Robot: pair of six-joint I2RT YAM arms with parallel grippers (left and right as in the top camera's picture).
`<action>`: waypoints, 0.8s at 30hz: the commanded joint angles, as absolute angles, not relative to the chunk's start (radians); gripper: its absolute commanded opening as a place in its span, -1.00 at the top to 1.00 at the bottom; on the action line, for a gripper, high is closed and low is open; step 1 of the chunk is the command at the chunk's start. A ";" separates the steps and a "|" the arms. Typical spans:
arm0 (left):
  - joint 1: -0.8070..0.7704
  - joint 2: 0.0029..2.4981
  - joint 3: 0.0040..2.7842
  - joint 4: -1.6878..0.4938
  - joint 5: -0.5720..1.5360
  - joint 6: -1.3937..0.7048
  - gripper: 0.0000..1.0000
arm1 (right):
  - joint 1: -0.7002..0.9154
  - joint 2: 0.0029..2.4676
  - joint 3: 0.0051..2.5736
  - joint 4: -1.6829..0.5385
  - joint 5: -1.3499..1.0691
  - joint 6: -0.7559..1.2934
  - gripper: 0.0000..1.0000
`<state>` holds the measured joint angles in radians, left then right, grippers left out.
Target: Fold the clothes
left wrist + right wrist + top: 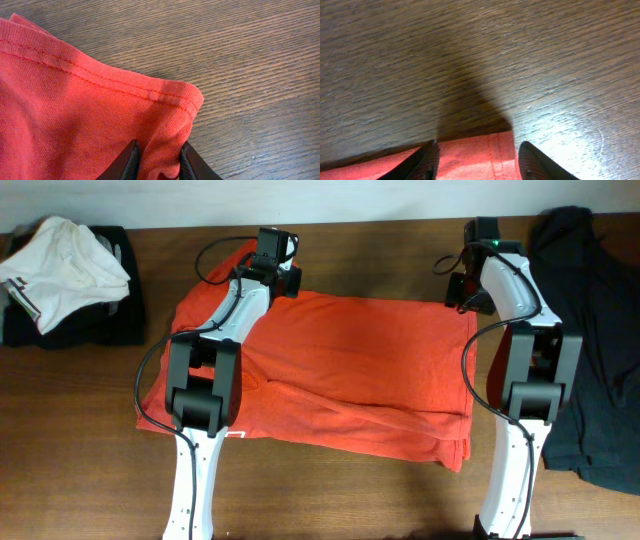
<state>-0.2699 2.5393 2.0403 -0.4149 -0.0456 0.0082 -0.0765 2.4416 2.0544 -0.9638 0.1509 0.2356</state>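
Observation:
The red-orange T-shirt point(360, 370) lies folded across the middle of the wooden table, with its lettering hidden. My left gripper point(275, 280) is at the shirt's far left corner. In the left wrist view the jaws point(159, 160) are part open around the hemmed corner point(75, 110). My right gripper point(462, 295) is at the far right corner. In the right wrist view its jaws point(477, 145) are wide open, and the shirt's corner point(470, 165) lies flat between them.
A white garment point(60, 265) sits on a black pile at the back left. A dark garment point(590, 330) lies along the right edge. Bare wooden table point(80, 480) shows in front and behind the shirt.

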 commanded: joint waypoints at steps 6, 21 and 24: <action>-0.268 2.586 2.001 -0.465 -0.049 0.019 0.49 | -0.088 2.475 2.073 -0.960 0.169 0.244 0.06; -0.268 2.423 2.078 -0.581 -0.053 0.020 0.91 | -0.088 2.434 2.133 -1.092 0.248 0.344 0.92; -0.266 2.362 2.078 -0.623 -0.054 0.020 0.90 | -0.088 2.384 2.133 -1.143 0.243 0.379 0.92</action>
